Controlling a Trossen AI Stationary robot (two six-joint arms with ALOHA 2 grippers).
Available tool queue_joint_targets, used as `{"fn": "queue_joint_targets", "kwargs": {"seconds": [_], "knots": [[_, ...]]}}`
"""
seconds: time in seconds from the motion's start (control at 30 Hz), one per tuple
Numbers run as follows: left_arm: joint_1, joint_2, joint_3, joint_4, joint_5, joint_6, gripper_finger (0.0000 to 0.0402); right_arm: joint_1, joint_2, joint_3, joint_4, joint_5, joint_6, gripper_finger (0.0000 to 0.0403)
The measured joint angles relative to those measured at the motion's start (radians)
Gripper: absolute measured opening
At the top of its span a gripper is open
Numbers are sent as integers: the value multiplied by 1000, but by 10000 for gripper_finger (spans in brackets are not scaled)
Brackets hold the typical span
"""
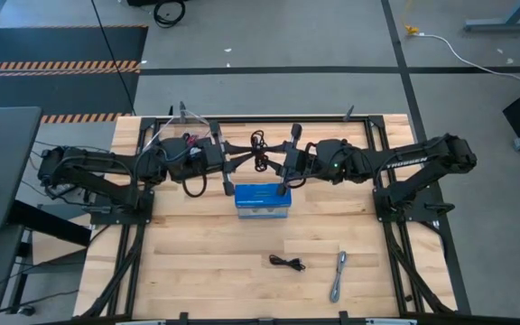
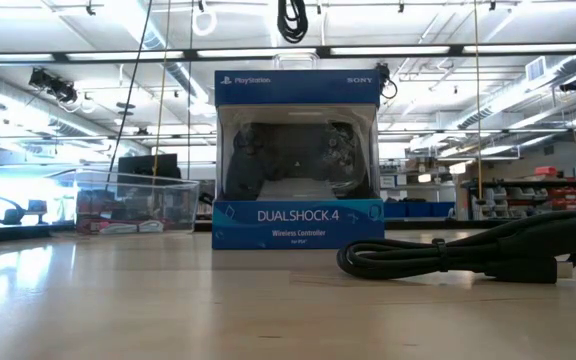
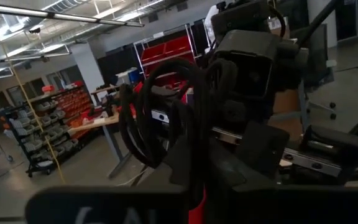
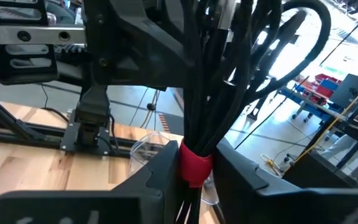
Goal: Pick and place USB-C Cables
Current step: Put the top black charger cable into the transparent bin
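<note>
A black coiled USB-C cable (image 1: 260, 150) with a red tie is held in the air between both grippers, above the table's far middle; its loop (image 2: 290, 20) hangs into the top of the low view. My left gripper (image 1: 245, 151) meets it from the left and my right gripper (image 1: 276, 152) from the right, each shut on it. A second black cable (image 1: 287, 263) and a silver-grey cable (image 1: 338, 275) lie flat on the table near its near edge. The black one (image 2: 468, 255) shows close up in the low view. My left gripper pinches the black cable bundle beside its red tie (image 3: 196, 200) between its two fingers, coming level from the table's left. The loops (image 3: 160, 112) stand out beyond the fingers, clear of the table. My right gripper pinches the same bundle at the red tie (image 4: 195, 165) between its two fingers, coming level from the table's right. The strands (image 4: 229, 81) run out past the fingers, and the cable is lifted clear.
The blue DualShock box (image 1: 263, 200) stands upright just nearer than the grippers, below the held cable. A clear plastic tub (image 2: 136, 203) sits at the far left, under the left arm. Bare wood lies around the two cables on the table's near half.
</note>
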Motion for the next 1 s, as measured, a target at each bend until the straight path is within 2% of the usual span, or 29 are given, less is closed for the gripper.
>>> {"fn": "queue_joint_targets", "kwargs": {"seconds": [0.3, 0.5, 0.63, 0.8, 0.9, 1.0], "knots": [[0, -21, -1, -68, -86, 49, 12, 0, -1, 0, -45, 46, 0, 111], [1, -53, -3, -140, -181, 78, 12, -10, -1, 0, -70, 47, 3, 140], [0, -88, -2, -244, -265, 87, 12, -10, -1, 1, -90, 118, 0, 161], [16, -143, -2, -434, -436, 85, 12, -6, -1, 1, -133, 170, 3, 173], [49, -174, -1, -547, -503, 29, 12, -2, -1, 1, -155, 180, 12, 173], [111, -195, -1, -680, -524, -67, 12, 6, -1, 1, -166, 182, 34, 172]]}}
